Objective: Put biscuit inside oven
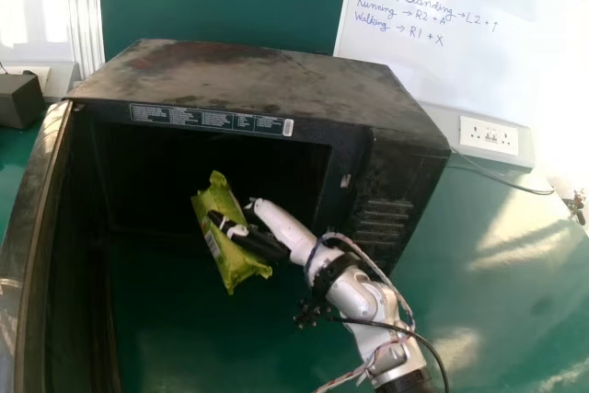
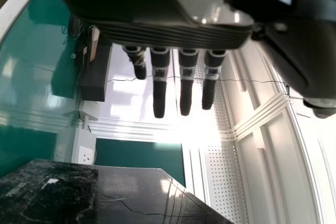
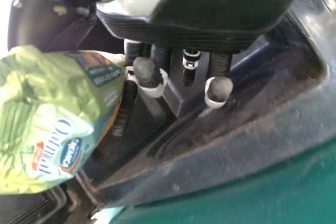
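My right hand (image 1: 267, 230) is at the oven's opening in the head view, its fingers and thumb pinching the green biscuit packet (image 1: 221, 218). The packet hangs tilted before the dark cavity of the black oven (image 1: 276, 89), whose door (image 1: 37, 255) stands open at the left. In the right wrist view the packet (image 3: 47, 124) lies beside the fingers of my right hand (image 3: 149, 74); some fingers are curled. My left hand (image 2: 184, 77) has its fingers straight in the left wrist view, above and apart from a dark surface.
A wall socket (image 1: 489, 134) and a cable are right of the oven. Behind stands a whiteboard (image 1: 460, 52) with writing. A dark box (image 1: 18, 100) sits at the far left on the green table (image 1: 497, 273).
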Controlling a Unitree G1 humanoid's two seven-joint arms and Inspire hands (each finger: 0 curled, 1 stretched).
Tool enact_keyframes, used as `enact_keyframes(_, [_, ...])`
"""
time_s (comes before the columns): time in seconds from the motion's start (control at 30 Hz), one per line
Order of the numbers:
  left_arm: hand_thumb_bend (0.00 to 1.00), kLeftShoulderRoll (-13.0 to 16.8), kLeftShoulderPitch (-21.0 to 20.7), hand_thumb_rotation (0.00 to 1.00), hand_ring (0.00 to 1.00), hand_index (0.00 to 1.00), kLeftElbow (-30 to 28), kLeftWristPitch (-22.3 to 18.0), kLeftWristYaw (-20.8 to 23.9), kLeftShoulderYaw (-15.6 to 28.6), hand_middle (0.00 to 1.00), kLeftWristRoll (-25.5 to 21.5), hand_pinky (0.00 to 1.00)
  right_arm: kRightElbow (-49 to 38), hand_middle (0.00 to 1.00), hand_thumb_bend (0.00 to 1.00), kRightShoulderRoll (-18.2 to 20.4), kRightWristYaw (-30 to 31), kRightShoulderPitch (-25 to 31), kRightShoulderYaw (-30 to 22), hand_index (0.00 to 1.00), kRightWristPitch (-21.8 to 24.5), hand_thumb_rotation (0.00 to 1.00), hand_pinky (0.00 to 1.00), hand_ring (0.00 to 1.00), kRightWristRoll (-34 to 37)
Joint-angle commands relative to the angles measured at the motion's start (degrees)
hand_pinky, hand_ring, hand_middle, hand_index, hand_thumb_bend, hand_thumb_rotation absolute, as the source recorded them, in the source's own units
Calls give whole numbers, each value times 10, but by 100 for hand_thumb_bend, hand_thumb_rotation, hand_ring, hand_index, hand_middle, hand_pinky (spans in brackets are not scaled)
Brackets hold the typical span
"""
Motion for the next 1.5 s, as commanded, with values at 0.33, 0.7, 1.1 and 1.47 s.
enact_keyframes(0.33, [74, -29, 43, 73, 50, 84, -16, 4, 5, -23, 56, 0, 42, 99, 0, 71, 21, -31, -89, 18, 8, -41, 0, 0, 0, -23])
enact_keyframes(0.7, [72, -18, 39, 68, 37, 85, -5, -9, 0, -25, 47, -1, 25, 186, 0, 70, 41, -48, -145, 17, 8, -60, 0, 0, 0, -21])
enact_keyframes(1.1, [72, -16, 38, 68, 37, 85, 0, -19, -5, -27, 47, -5, 26, 327, 0, 70, 66, -100, -229, 28, 8, -74, 0, 0, 0, -43])
enact_keyframes(1.47, [71, -23, 47, 66, 36, 85, -2, -18, -3, -34, 47, -2, 27, 446, 0, 73, 80, -151, -282, 39, 8, -91, 0, 0, 0, -55])
